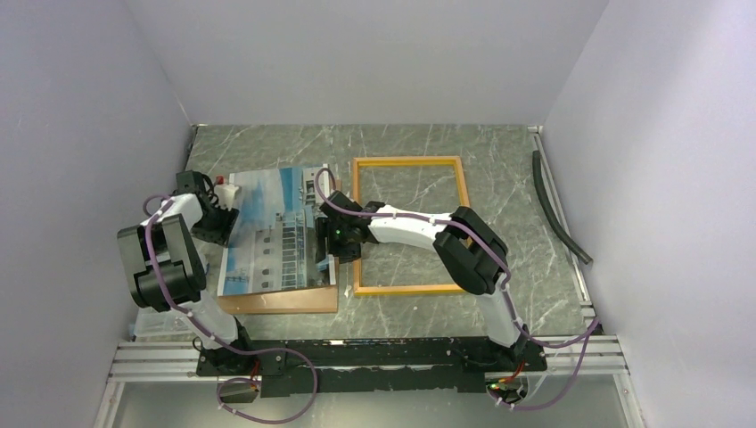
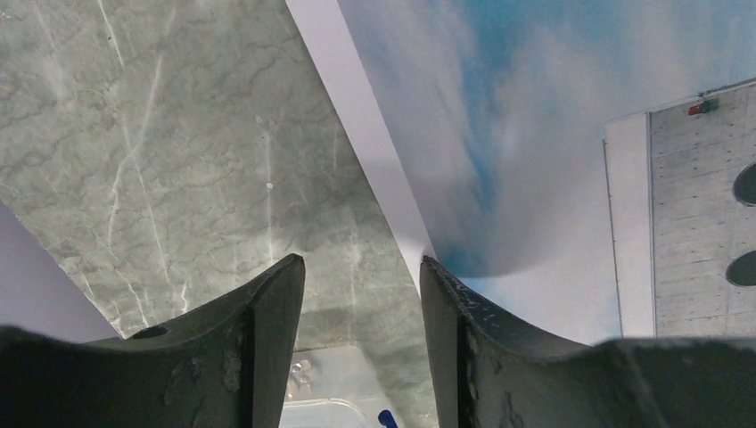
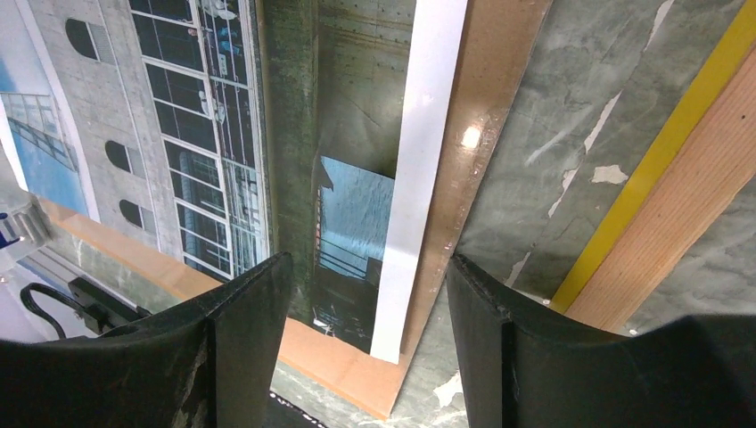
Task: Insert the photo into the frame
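The big paper photo (image 1: 267,223) of a white building and blue sky lies on a flat brown board (image 1: 285,303), just left of the thin yellow-orange frame (image 1: 408,161). The left gripper (image 2: 361,267) sits at the photo's edge far from the frame, and the right gripper (image 3: 365,267) at the near edge. The 2 are both half open, holding nothing.

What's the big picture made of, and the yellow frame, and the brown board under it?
The photo looks like thin paper with a smooth print: its white border lies sheet-flat. The frame seems wooden, grain showing on its pale side, with a yellow painted strip. The brown board may be fibreboard or cardboard, slightly shiny; I can't tell which.
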`<state>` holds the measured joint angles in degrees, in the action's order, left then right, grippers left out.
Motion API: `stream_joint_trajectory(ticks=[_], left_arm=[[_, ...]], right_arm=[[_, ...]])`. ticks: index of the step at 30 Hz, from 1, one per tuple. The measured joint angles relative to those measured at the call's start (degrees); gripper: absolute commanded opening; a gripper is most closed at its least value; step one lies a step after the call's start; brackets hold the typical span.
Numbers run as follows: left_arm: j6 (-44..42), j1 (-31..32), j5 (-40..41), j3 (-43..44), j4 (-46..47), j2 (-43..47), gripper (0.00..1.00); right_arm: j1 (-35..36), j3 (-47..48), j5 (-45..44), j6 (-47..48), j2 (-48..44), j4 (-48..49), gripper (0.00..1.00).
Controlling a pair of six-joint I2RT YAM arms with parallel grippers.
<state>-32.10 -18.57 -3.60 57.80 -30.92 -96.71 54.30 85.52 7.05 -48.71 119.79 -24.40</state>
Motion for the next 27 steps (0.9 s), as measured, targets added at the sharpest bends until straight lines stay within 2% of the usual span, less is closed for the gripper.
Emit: stream_joint_trajectory(ticks=[11, 19, 27], left_arm=[[0.2, 1.3, 0.9, -1.6, 1.3, 1.0, 0.51], [0.6, 1.6, 0.5, -2.1, 1.7, 1.3, 0.49], [1.5, 1.8, -0.1, -2.1, 1.5, 1.3, 0.49]], right_arm=[[-0.1, -0.1, 0.1, -0.4, -0.1, 0.0, 0.66], [0.3, 0.4, -1.6, -0.6, -0.2, -1.5, 0.74], [3.1, 0.2, -6.1, -0.2, -1.6, -5.9, 0.75]])
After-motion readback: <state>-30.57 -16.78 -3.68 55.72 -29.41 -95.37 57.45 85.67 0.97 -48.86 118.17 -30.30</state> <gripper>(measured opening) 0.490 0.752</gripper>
